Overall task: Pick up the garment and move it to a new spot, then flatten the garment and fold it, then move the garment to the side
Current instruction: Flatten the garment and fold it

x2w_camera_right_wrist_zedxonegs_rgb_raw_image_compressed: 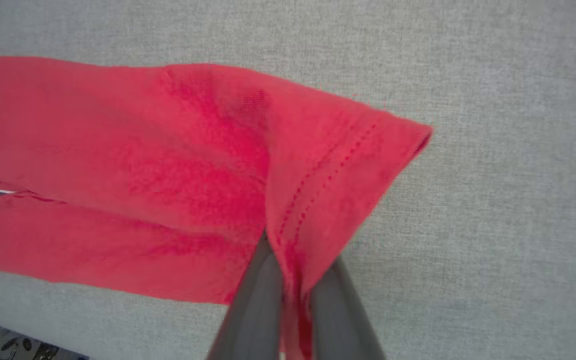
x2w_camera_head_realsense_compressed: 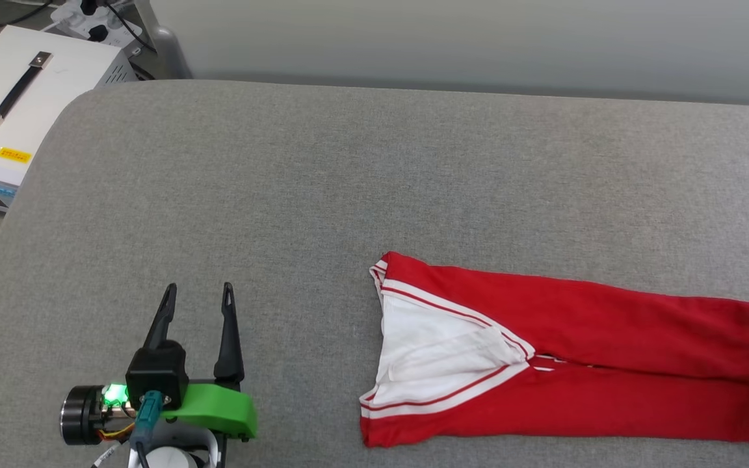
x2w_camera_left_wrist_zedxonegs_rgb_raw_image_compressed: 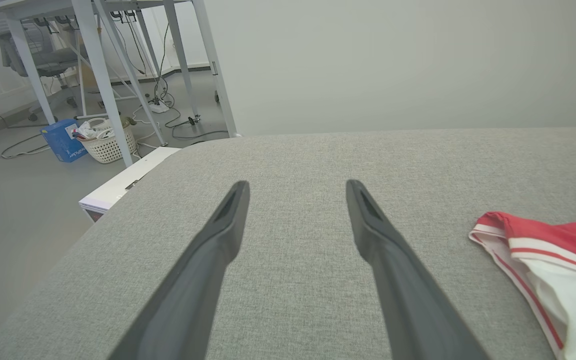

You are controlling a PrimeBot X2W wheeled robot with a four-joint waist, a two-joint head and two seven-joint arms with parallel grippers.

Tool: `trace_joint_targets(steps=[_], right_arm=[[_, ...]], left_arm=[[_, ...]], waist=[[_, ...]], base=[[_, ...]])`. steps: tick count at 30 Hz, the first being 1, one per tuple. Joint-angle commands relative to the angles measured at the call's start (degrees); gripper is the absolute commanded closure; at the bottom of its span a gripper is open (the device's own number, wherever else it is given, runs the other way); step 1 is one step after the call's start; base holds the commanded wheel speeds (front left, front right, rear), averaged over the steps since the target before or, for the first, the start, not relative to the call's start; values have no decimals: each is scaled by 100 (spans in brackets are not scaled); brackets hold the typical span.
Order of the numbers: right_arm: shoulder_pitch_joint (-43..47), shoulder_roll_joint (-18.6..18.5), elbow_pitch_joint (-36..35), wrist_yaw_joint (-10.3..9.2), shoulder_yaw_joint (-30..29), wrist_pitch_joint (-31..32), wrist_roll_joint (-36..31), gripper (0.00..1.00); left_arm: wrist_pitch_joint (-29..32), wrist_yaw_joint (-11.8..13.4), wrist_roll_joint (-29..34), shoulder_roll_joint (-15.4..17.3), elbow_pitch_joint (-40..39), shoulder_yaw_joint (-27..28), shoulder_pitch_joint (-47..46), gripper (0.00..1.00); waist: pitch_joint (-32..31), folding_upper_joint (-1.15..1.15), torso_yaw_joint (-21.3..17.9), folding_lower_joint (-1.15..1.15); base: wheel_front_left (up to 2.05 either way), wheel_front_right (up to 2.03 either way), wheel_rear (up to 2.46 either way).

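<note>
Right wrist view: the right gripper (x2w_camera_right_wrist_zedxonegs_rgb_raw_image_compressed: 300, 252) has its two dark fingers pressed together on a pinch of red cloth at the stitched hem of the garment (x2w_camera_right_wrist_zedxonegs_rgb_raw_image_compressed: 168, 175). From that pinch the cloth spreads away over the grey fabric-covered table (x2w_camera_right_wrist_zedxonegs_rgb_raw_image_compressed: 508, 200).

In the head view the garment (x2w_camera_head_realsense_compressed: 576, 351) lies as a long folded band along the table's near edge, on its right half. Its white, red-striped sleeve end points toward the middle of the table.

The left gripper (x2w_camera_head_realsense_compressed: 198, 287) is near the table's near left corner, fingers spread wide with nothing between them, well apart from the garment. Beyond the table's left edge stands a white box (x2w_camera_head_realsense_compressed: 23, 97) with a black handle.
</note>
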Motion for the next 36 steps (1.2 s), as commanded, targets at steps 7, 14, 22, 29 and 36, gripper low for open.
trace_joint_targets(steps=[7, 14, 22, 29, 36], right_arm=[[39, 244, -1477, -4, 26, 424, 211, 100], [-516, 791, -2383, -4, 362, 1058, -144, 100], [-1716, 1808, -2375, -4, 1291, 1546, -757, 100], [-2602, 2571, -1633, -4, 2146, 1393, -1203, 100], [-2810, 2858, -552, -4, 3119, 1048, -1452, 100]], left_arm=[[-34, -168, 199, -150, -3, 168, 173, 0], [-34, -298, 343, -289, 6, 204, 13, 0], [-34, -398, 441, -432, 28, 232, -216, 0], [-34, -445, 503, -545, 83, 224, -437, 0], [-34, -460, 527, -628, 116, 225, -528, 0]], waist=[[-82, 0, -12, 0], [97, 0, 128, 0], [461, 0, 280, 0], [734, 0, 422, 0], [875, 0, 514, 0]], base=[[0, 0, 0], [0, 0, 0], [0, 0, 0], [0, 0, 0], [0, 0, 0]])
